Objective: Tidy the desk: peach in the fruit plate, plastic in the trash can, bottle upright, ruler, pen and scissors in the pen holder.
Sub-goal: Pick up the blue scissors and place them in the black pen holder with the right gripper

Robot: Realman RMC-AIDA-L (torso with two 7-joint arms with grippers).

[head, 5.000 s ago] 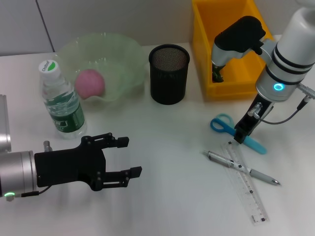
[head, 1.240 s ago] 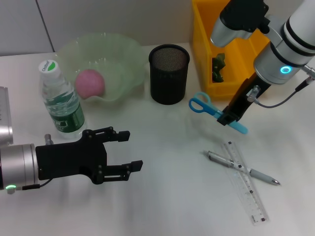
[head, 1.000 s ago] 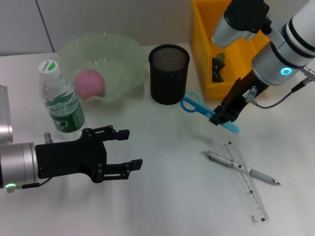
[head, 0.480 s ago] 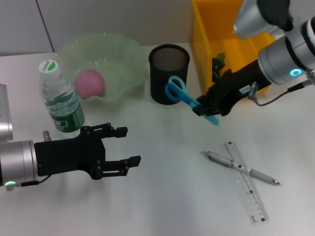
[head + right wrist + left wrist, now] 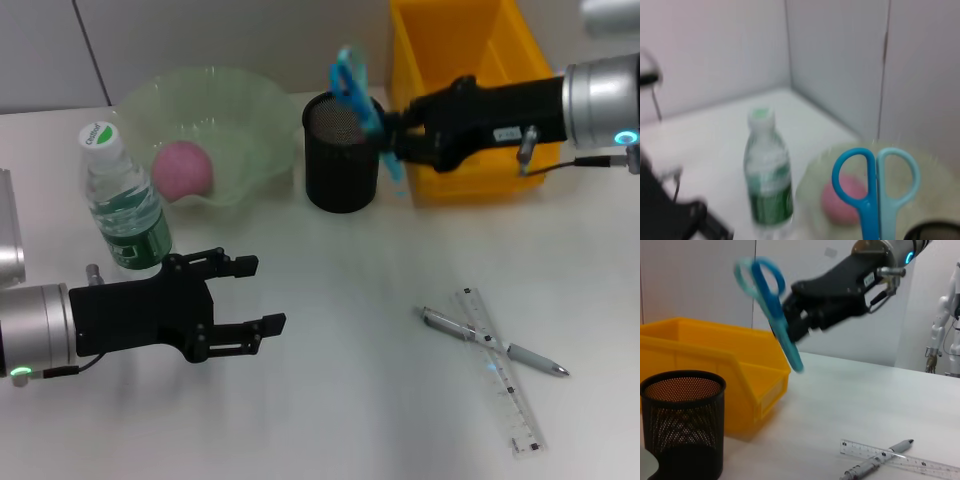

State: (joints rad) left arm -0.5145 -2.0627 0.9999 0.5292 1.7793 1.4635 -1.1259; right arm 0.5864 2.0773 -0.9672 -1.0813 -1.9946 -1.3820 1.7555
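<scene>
My right gripper (image 5: 392, 138) is shut on the blue scissors (image 5: 362, 105) and holds them in the air, handles up and blades slanting down, close to the black mesh pen holder (image 5: 343, 150) on its bin side. From the left wrist view the scissors (image 5: 771, 310) hang higher than the holder (image 5: 682, 425). The pen (image 5: 495, 342) lies crossed over the clear ruler (image 5: 500, 372) on the table at the right. A pink peach (image 5: 183, 168) sits in the green fruit plate (image 5: 240, 100). The bottle (image 5: 125, 205) stands upright. My left gripper (image 5: 262, 294) is open near the table's front left. The plastic is hidden.
The yellow trash bin (image 5: 470, 60) stands right of the pen holder, with my right forearm stretched across its front. The bottle (image 5: 767, 185) and the peach (image 5: 842, 197) lie beyond the scissors (image 5: 875, 192) in the right wrist view.
My right gripper picked the scissors off the table, carried them left and up towards the pen holder, and turned them handles up. The left arm has hardly moved.
</scene>
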